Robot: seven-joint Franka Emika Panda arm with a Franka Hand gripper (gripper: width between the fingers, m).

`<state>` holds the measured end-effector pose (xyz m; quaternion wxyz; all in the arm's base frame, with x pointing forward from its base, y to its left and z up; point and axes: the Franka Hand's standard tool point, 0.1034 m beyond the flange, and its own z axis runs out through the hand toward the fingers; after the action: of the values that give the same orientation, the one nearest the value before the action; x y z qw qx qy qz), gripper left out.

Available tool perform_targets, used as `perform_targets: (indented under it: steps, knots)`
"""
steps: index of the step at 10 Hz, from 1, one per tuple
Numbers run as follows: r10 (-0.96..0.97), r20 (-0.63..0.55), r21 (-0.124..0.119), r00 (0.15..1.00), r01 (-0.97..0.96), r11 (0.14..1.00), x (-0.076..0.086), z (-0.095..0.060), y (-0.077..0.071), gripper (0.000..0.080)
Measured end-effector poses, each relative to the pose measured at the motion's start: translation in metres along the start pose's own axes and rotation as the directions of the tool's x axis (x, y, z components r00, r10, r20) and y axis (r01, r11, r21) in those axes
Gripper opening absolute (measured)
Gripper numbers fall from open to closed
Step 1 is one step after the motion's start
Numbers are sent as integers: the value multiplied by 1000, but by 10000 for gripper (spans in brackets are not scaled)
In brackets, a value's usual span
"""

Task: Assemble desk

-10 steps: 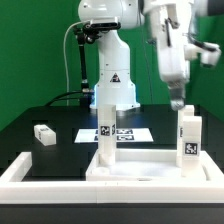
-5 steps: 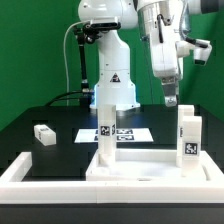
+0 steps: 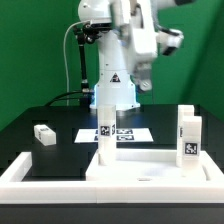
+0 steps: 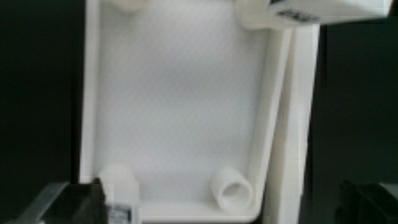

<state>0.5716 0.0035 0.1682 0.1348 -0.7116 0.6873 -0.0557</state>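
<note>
The desk's white tabletop panel (image 3: 150, 168) lies flat at the front of the table. Three tagged leg blocks stand upright on it, one at the exterior view's left (image 3: 105, 128) and two at its right (image 3: 188, 135). A fourth leg block (image 3: 43, 133) lies loose on the black table further left. My gripper (image 3: 148, 86) hangs high above the panel, between the standing legs, open and holding nothing. In the wrist view the panel (image 4: 187, 100) fills the frame far below the gripper (image 4: 214, 212), with a round socket (image 4: 231, 190) and a tagged leg (image 4: 302, 12) in sight.
A low white U-shaped border wall (image 3: 22, 170) runs around the front of the work area. The marker board (image 3: 128, 133) lies flat behind the panel. The robot's base (image 3: 112, 80) stands at the back.
The arm has swung from above the right-hand legs toward the exterior view's left, to above the middle of the panel. The gripper stayed open and empty.
</note>
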Motion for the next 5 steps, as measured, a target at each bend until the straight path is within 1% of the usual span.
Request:
perform_targets:
  steps: [1, 2, 3, 5]
  knots:
    - [-136, 1, 5, 991, 136, 991, 16, -9, 7, 649]
    - [-197, -1, 4, 980, 197, 980, 20, -9, 10, 649]
    - [-252, -1, 1, 968, 252, 968, 18, -8, 10, 649]
    - [-412, -2, 0, 911, 412, 911, 19, -8, 10, 649]
